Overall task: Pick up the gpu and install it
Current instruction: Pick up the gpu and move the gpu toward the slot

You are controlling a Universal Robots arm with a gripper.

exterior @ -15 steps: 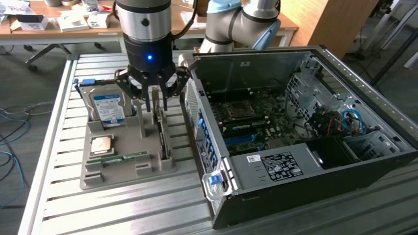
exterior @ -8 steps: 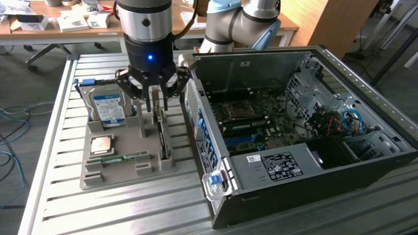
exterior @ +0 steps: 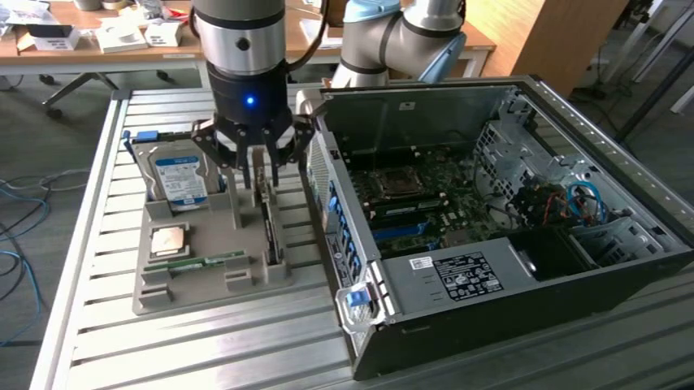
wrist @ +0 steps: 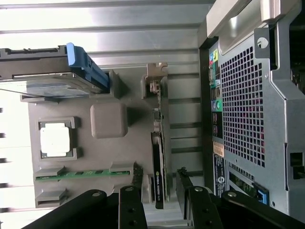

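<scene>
The gpu [exterior: 269, 221] stands on its long edge in a slot of the grey holder [exterior: 211, 286], a thin dark card with its silvery bracket [wrist: 156, 82] at the far end. In the wrist view the gpu [wrist: 158, 164] runs edge-on between my two fingers [wrist: 137, 177]. My gripper [exterior: 260, 180] hangs straight above the card's middle, open, one finger on each side of the card and a small gap to each. The gripper [wrist: 159, 179] holds nothing.
The holder [wrist: 108, 119] also carries a silver hard drive [exterior: 179, 179] with a blue-white label, a processor chip [exterior: 168, 240] and a green memory stick [exterior: 195, 262]. The open computer case [exterior: 488, 211] lies close on the exterior view's right, its motherboard [exterior: 418, 191] exposed.
</scene>
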